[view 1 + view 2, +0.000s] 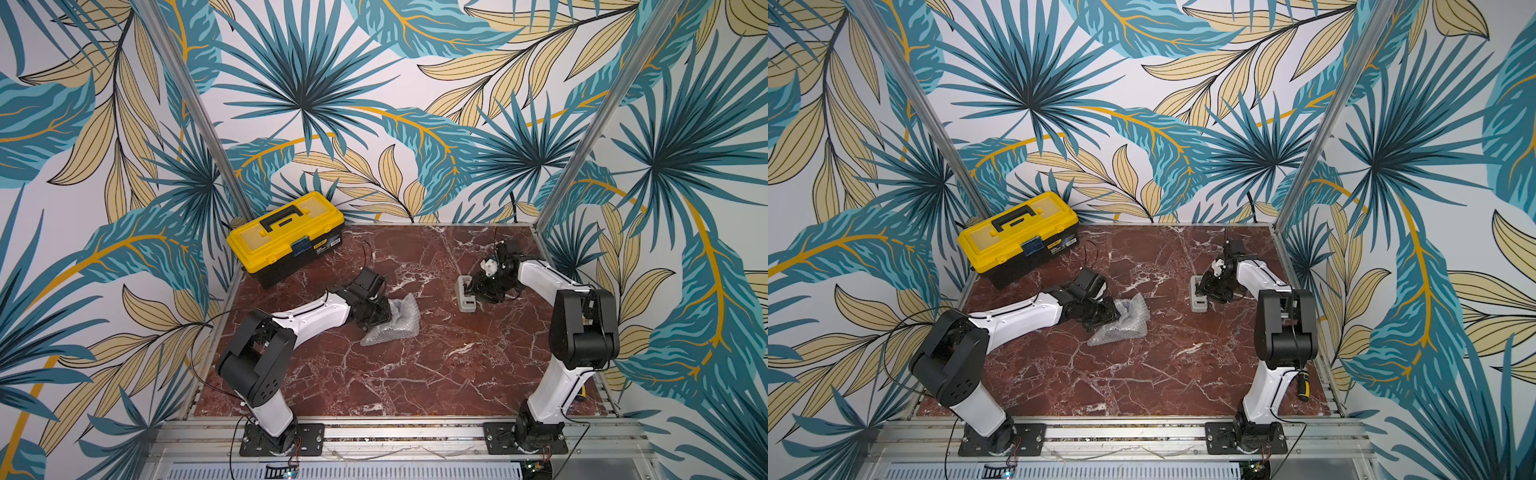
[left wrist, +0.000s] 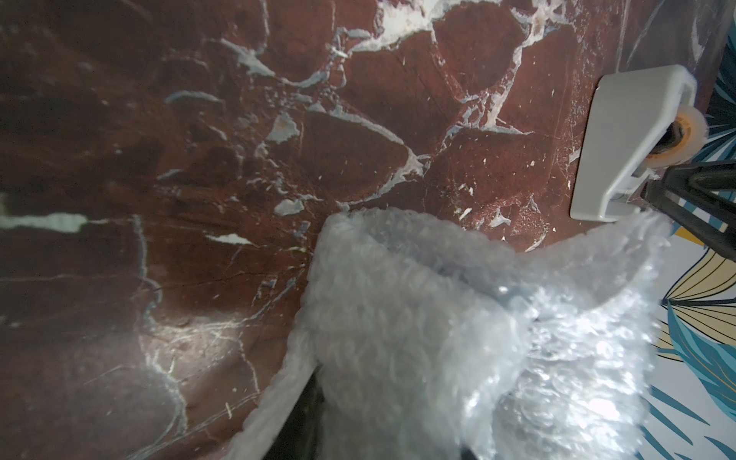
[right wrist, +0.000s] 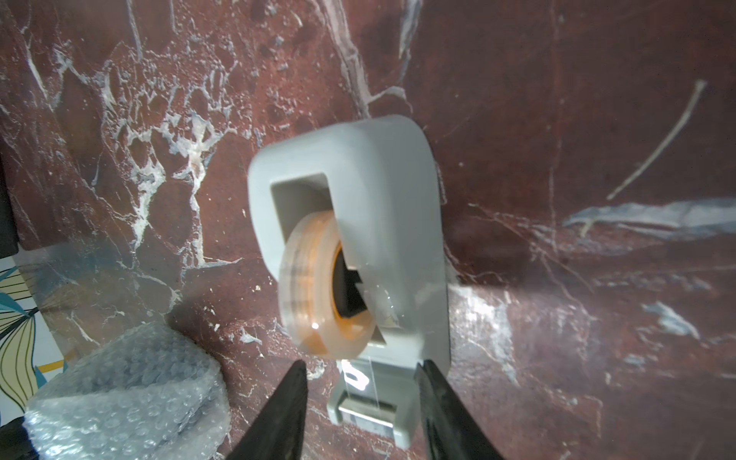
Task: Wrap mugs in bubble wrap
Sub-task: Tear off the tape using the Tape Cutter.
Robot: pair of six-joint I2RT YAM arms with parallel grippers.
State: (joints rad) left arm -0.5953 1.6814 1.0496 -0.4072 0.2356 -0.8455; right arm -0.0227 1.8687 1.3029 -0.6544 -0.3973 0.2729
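Clear bubble wrap [image 1: 392,322] is bunched into a lumpy bundle and pinched in the narrow jaws of the left gripper [image 1: 383,318]; the mug inside cannot be made out. The right gripper [image 3: 363,364] stands part-open and holds nothing, its fingers either side of the grey tape dispenser [image 3: 390,199] at the cutter end.

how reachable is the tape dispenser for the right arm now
Probably yes: the right gripper hangs at the tape dispenser, jaws apart either side of its cutter end, nothing between; the bubble wrap lies aside.

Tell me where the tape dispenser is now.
In both top views the tape dispenser stands on the table's right half, at the right gripper, right of the bubble wrap.
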